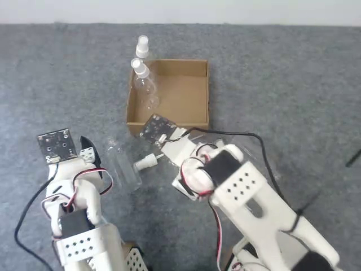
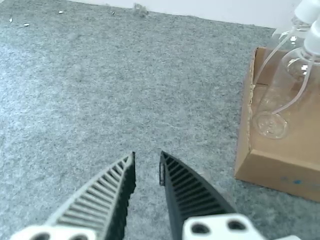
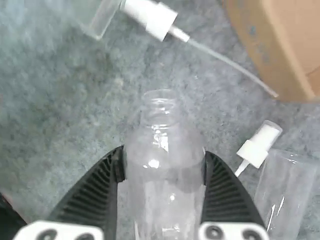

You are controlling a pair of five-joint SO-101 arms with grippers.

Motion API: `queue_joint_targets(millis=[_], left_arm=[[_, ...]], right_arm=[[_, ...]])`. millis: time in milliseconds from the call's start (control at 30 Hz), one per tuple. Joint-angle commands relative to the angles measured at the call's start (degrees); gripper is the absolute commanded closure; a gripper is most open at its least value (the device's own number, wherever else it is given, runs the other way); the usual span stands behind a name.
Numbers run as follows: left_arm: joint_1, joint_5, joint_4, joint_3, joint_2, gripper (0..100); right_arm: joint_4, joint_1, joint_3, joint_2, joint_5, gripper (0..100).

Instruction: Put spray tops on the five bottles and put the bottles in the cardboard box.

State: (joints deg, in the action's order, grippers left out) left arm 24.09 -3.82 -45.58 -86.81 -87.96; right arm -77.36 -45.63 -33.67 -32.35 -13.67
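So your left arm (image 1: 79,209) is sitting back, low on the left of the high view. Its wrist is angled down and the left gripper (image 2: 147,162) has its jaws a little apart with nothing between them. Your right arm (image 1: 248,192) is stretched in from the lower right toward the middle, and the right gripper (image 3: 162,172) has its fingers (image 3: 100,185) pressed against both sides of a clear bottle (image 3: 162,145), clamped on it

Grey short-pile carpet (image 1: 293,84) covers the whole work surface. Pale wall (image 1: 225,10) runs along its far edge. A few white specks (image 2: 26,24) lie near the wall. Light even, shadows soft.
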Motion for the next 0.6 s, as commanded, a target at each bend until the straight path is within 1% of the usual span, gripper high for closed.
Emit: queue_joint_targets(millis=[0,100,167,300,400,467,567], left_arm=[[0.18,0.44,1.67,0.57,-1.05,92],[0.0,0.44,1.67,0.57,-1.05,92],[0.09,0.44,1.67,0.57,-1.05,92],[0.26,0.44,1.67,0.84,-1.05,92],[0.35,0.62,1.58,1.45,-1.05,92],[0.35,2.02,1.14,2.86,-1.05,92],[0.35,2.73,-0.97,4.88,-1.05,92]], right_arm=[[-0.48,0.04,-0.35,-6.9,7.21,91.9],[0.31,0.04,-2.9,-10.15,12.57,91.9],[1.98,0.13,-4.84,-12.44,14.68,91.9],[6.11,2.77,-9.23,-18.07,15.91,91.9],[10.15,6.02,-13.19,-22.55,18.29,91.9],[12.26,7.96,-15.21,-25.1,19.43,91.9],[14.11,9.8,-17.49,-28.09,19.96,91.9]])
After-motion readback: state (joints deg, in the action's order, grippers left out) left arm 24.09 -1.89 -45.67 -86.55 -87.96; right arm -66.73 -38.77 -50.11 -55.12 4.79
